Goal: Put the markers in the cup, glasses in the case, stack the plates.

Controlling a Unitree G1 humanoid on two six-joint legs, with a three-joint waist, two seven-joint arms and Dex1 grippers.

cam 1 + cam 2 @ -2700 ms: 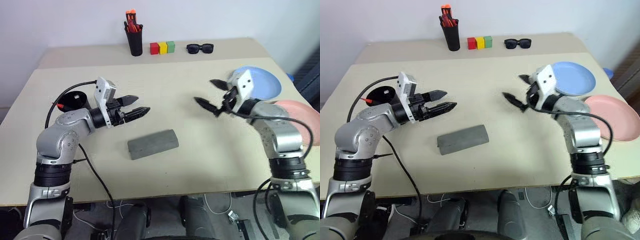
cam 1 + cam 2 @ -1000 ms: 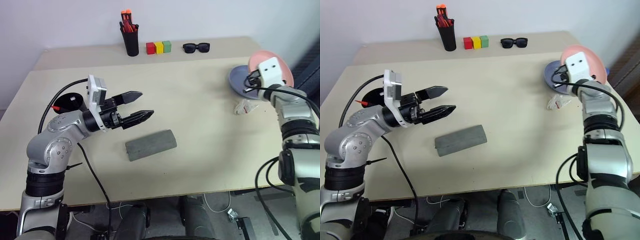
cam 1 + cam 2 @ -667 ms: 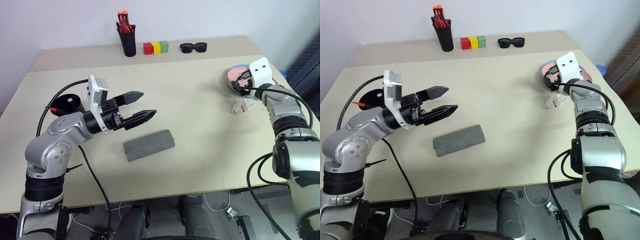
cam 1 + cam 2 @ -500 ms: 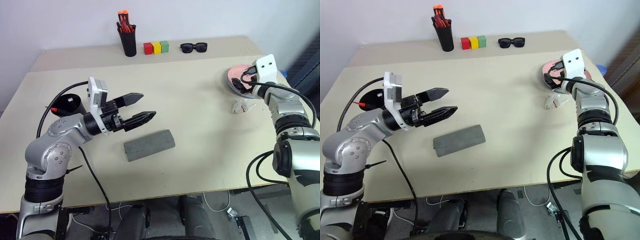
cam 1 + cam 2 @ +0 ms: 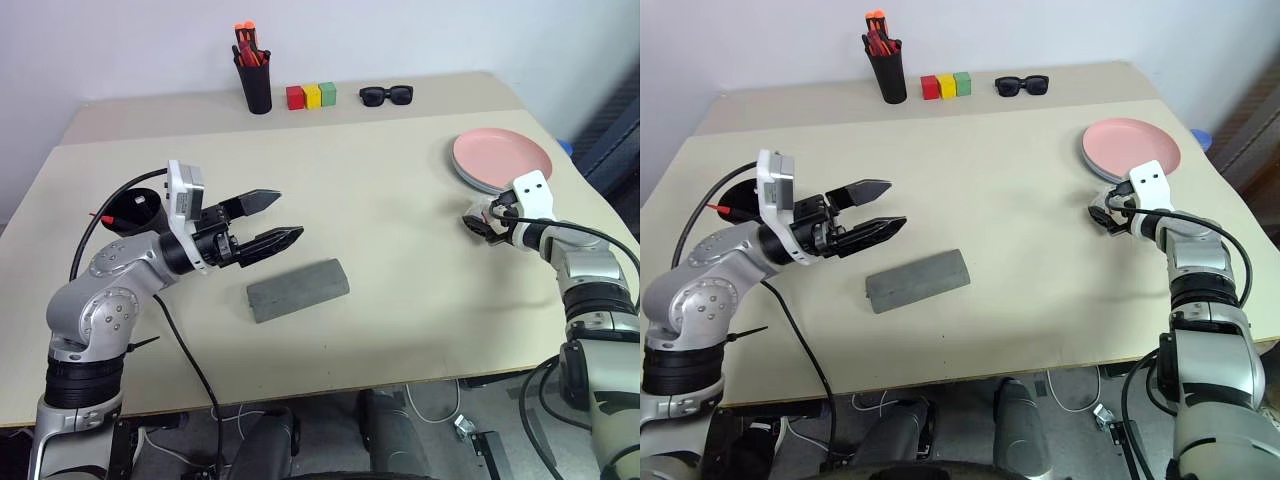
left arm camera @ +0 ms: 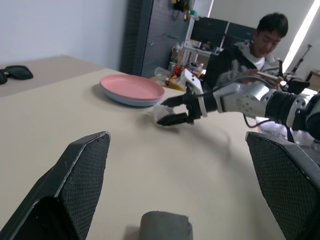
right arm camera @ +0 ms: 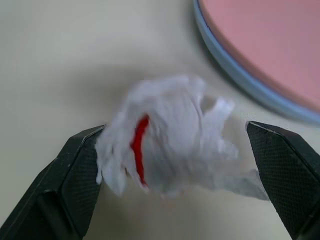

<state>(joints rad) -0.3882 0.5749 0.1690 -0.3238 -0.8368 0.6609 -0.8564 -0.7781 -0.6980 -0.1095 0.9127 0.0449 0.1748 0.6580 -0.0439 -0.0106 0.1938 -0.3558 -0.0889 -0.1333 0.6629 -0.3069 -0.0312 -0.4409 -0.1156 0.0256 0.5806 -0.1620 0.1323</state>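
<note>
- Desk (image 5: 400, 300): pale beige top carrying all items; a second, raised strip runs along its far edge.
- Plates (image 5: 500, 158): the pink one sits directly on top of the light blue one, of which only a rim shows. The stack lies just beyond the right end effector, apart from it.
- Case (image 5: 298, 290): grey, closed, lying flat. It is just below and slightly ahead of the left end effector's fingertips, not touched.
- Cup (image 5: 143, 208): black, upright, behind the left end effector close to its wrist, with a red marker (image 5: 112, 216) sticking out over the rim.
- Left end effector (image 5: 280, 219): fingers spread wide, nothing between them, held above the desk and pointing towards the right arm.
- Right end effector (image 5: 1102, 217): fingers spread, low over the desk. A crumpled white wrapper (image 7: 170, 145) with a red streak lies between the two fingers; contact with either finger cannot be confirmed.
- Pen holder (image 5: 255, 88): black, with orange-red pens, on the far strip, well beyond the left end effector.
- Sunglasses (image 5: 386, 95): black, on the far strip, well away from both end effectors.
- Three blocks (image 5: 311, 96): red, yellow and green, in a row between the pen holder and the sunglasses.
- A seated person (image 6: 252, 50) shows in the left wrist view, beyond the desk.
</note>
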